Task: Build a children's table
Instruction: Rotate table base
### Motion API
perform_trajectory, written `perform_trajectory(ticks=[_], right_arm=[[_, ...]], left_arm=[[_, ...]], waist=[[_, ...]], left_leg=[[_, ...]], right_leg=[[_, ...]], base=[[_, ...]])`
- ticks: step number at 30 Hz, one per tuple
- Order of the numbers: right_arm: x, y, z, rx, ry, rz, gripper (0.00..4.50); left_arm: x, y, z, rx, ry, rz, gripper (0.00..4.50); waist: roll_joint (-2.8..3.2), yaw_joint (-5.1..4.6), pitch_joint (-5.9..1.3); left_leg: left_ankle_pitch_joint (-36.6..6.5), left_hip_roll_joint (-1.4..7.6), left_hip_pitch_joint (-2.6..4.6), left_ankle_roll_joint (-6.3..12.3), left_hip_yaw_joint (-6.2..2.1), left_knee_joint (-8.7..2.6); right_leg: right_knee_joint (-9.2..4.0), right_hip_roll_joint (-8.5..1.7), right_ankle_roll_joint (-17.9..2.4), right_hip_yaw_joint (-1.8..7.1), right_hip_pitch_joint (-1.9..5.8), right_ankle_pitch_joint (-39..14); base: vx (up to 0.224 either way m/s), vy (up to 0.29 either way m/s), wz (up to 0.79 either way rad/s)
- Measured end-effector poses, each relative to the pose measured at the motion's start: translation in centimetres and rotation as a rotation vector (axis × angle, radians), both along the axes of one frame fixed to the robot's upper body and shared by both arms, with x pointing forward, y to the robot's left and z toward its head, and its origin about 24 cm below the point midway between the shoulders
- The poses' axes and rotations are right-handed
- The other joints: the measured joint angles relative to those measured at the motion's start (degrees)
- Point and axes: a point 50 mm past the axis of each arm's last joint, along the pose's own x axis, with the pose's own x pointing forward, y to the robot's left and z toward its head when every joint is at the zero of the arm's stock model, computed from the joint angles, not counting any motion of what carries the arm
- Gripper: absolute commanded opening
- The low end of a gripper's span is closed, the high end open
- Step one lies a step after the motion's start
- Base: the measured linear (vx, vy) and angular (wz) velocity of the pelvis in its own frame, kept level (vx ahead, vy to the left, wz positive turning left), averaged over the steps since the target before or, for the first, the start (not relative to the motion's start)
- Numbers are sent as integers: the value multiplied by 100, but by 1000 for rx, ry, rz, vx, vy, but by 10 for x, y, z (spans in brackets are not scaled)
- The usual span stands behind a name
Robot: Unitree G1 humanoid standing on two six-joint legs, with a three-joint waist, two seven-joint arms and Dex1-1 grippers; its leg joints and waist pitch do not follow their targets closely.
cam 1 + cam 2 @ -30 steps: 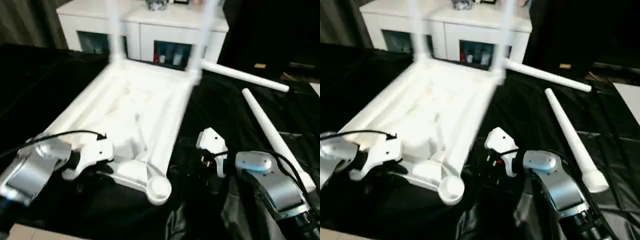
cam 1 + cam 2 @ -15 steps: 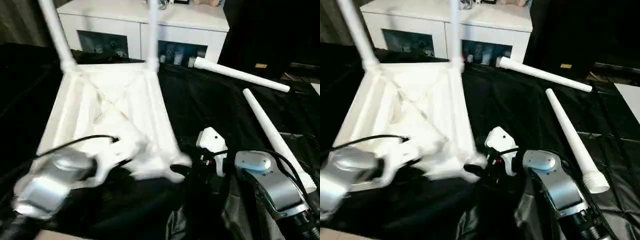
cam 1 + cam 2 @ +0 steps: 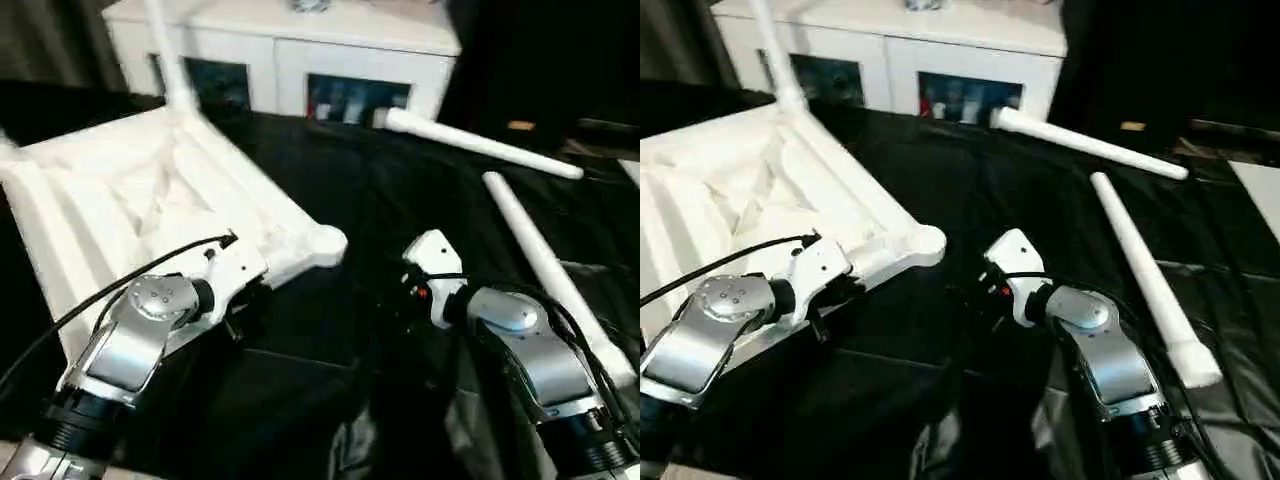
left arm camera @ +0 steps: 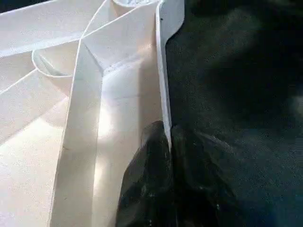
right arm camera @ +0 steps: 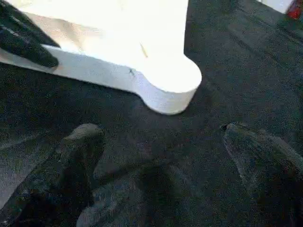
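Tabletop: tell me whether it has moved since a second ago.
Yes. The tabletop, pinched at its rim by the left gripper, has swung leftward, away from the loose legs lying unmoved on the black cloth.

Silver forearms (image 3: pixel 125 345), white wrist housings, black cables, black-fingered tool (image 4: pixel 163 179).

Black cloth (image 3: pixel 970 190) open, loose legs (image 3: pixel 1140 265) right

- I see the white tabletop (image 3: pixel 750 200) upside down, ribs up, one leg (image 3: pixel 773 55) standing in its far corner.
- Two loose legs (image 3: pixel 1140 270) lie right of it.
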Motion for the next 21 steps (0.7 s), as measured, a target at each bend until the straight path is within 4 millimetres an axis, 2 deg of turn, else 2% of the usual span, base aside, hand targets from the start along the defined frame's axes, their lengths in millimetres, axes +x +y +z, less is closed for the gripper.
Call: perform_trajectory(ticks=[3,10,21], right_arm=[[0,-1,-1,1,-1,-16,450],[1,-5,1,7,-11,-47,450],[1,-8,-1,1,-8,-69,450]], left_arm=[[-4,-3,-2,-27,-5,-67,2],[-13,-5,-5,-59,18,-209,2],[-17,-9,-8,-84,21,-270,2]], waist=[[0,127,0],[2,231,1],[12,231,-3]], left_leg=[[0,0,-5,0,4,4],[8,0,-13,-13,17,4],[22,2,-12,-22,17,4]], right_leg=[[-4,-4,0,-1,0,0],[6,-15,0,0,4,1],[12,-15,13,1,6,14]], base=[[0,0,0],[0,0,0],[0,0,0]])
